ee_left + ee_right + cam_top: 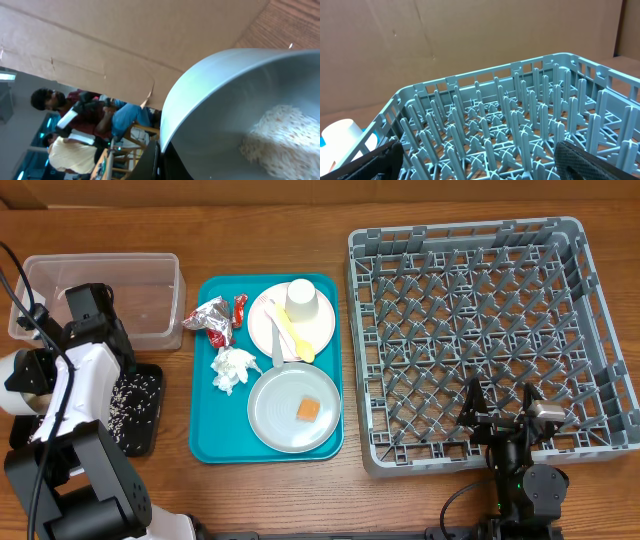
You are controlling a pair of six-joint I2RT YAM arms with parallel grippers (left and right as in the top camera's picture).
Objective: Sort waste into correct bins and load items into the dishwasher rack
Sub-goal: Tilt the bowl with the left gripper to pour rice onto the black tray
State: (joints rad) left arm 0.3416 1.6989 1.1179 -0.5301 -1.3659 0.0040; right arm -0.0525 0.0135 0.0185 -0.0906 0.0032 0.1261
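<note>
Wooden table [300, 500]: brown, with the grain running lengthwise across the overhead view. Behind it we note a backdrop of plain brown cardboard [445, 40], with a vertical seam near the right edge of the right wrist view. The left wrist view is tilted. Past the cardboard's torn edge we see a room with a dark-haired person [47, 100], a second person in a yellow top [72, 155], a wooden chair frame [134, 132] and a lit ceiling panel [6, 76]. Lighting is even and shadows are soft.
</note>
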